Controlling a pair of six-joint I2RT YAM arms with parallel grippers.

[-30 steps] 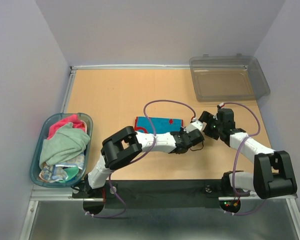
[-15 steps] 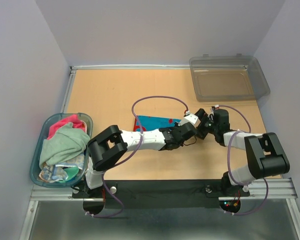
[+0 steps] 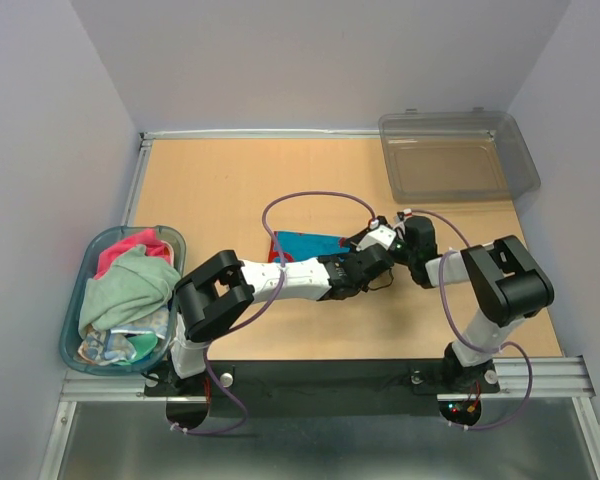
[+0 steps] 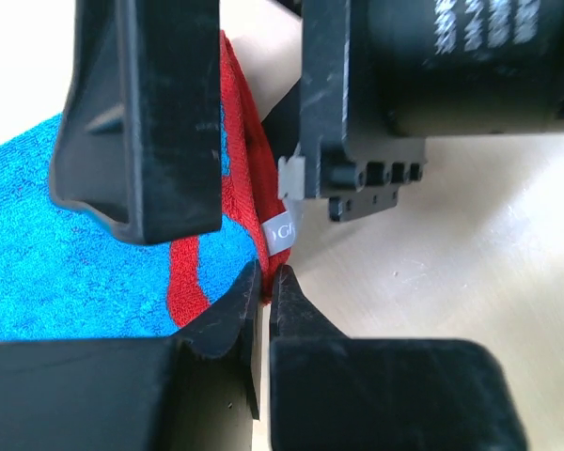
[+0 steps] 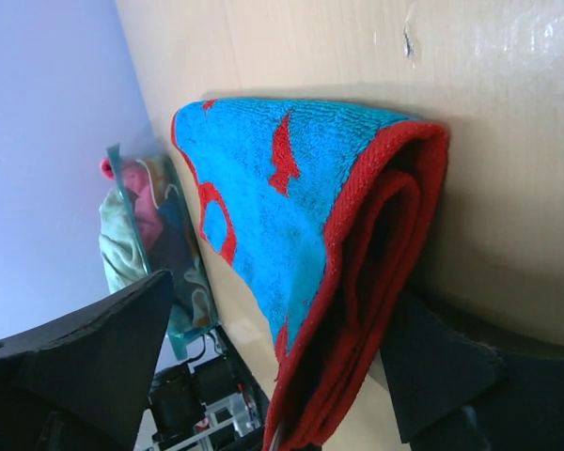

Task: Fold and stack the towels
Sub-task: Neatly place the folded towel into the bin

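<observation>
Left gripper (image 4: pixel 266 279) is closed to a thin slit, and its tips appear to nip the red hem of the blue towel (image 5: pixel 263 188), just below a small white label (image 4: pixel 282 230). Right gripper (image 5: pixel 280 303) is spread wide and holds nothing. The doubled red edge of the towel lies directly ahead of it, between its two fingers, and the left wrist view shows its black body hanging close above the same corner.

The towel rests on the bench (image 3: pixel 220 190), stretching away from both grippers toward the left arm's side. It already lies in at least two layers, and the open red edges face the right gripper. Its long axis runs side to side across the bench, roughly parallel to the near edge, and the open end points toward the right arm.

My reading is that the first towel is mid-fold and no stack has been started. The rest, a pale green towel (image 3: pixel 130 285) and a pink towel (image 3: pixel 130 243) among them, are heaped in the tub (image 3: pixel 73 315), well off behind the left gripper.

The next move probably calls for the right gripper to close on the hem beside the left one. Both can then carry that end over together, keeping the layers square, and let go only once the cloth lies flat.
</observation>
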